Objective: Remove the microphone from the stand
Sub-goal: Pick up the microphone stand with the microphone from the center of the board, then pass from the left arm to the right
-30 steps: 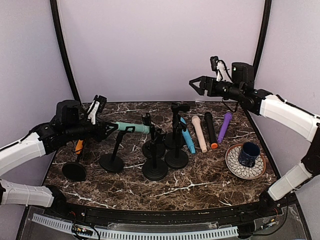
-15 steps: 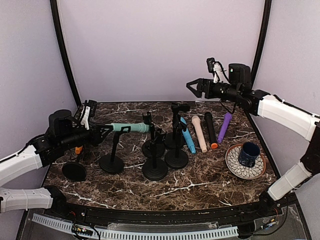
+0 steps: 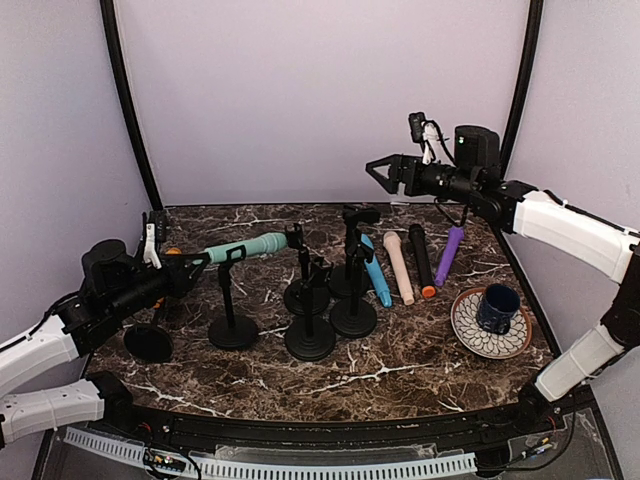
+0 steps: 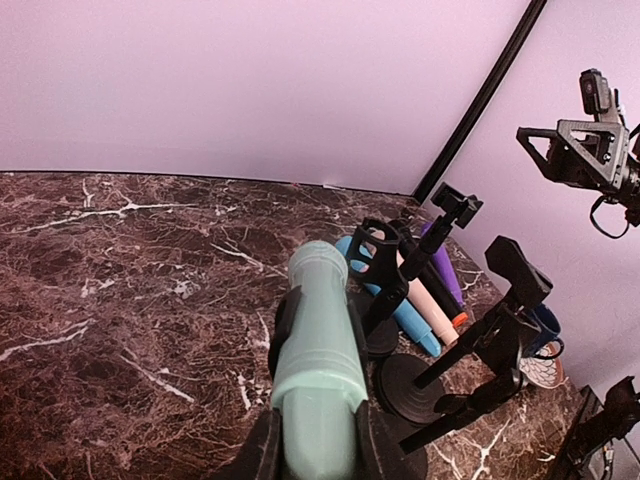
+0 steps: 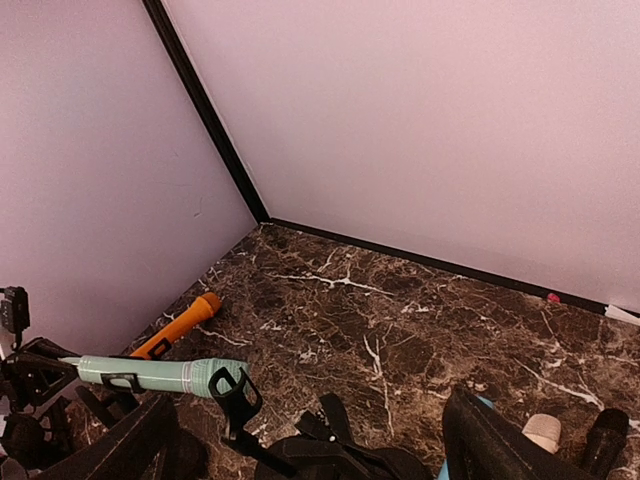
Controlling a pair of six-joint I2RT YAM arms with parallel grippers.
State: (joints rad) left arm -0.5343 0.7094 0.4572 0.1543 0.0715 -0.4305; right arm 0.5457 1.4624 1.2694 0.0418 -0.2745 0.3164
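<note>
A teal microphone (image 3: 245,245) lies nearly level across the clip of a black stand (image 3: 233,330) at the table's left, its head tilted slightly up to the right. My left gripper (image 3: 190,266) is shut on its handle end. In the left wrist view the teal microphone (image 4: 318,350) runs away from my left gripper (image 4: 318,445), and the clip's black arms flank its body. My right gripper (image 3: 375,170) hangs open high above the back right of the table, holding nothing. The right wrist view shows the teal microphone (image 5: 160,374) far below.
Several empty black stands (image 3: 310,340) crowd the middle, with one base (image 3: 148,342) at the left. An orange microphone (image 5: 180,322) lies by the left wall. Blue (image 3: 377,280), beige (image 3: 399,268), black (image 3: 421,260) and purple (image 3: 449,254) microphones lie at right, near a plate (image 3: 470,335) with a mug (image 3: 497,305).
My left arm has drawn back to the left, sliding the teal microphone leftward with its head tipping up. The stand's base has shifted slightly right. My right gripper has drifted a little left.
</note>
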